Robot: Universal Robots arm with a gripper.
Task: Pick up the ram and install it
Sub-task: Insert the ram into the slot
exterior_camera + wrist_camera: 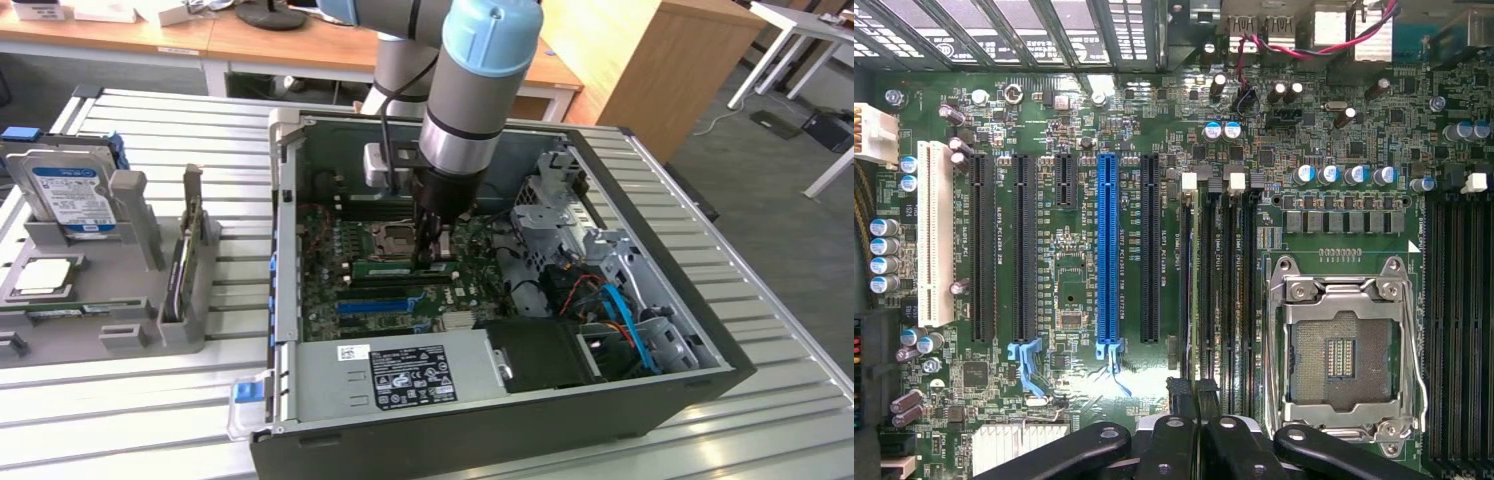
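The ram (384,268) is a slim green strip with a pale label. It stands on edge in a memory slot of the motherboard, inside the open computer case (286,200). In the wrist view the ram (1200,280) shows edge-on as a thin pale-green line between the dark slots. It runs up to my fingertips (1176,386). My gripper (434,262) reaches straight down into the case at the ram's end nearest the exterior view's right. Its black fingers sit close together on either side of that end. The gripper (1194,392) is shut on the ram.
A blue expansion slot (1108,255) and several black slots lie beside the memory slots, with the open CPU socket (1344,355) on the other side. Drive cages and cables (587,270) crowd the case's right. A hard drive (70,195) stands in a grey holder (80,300) outside.
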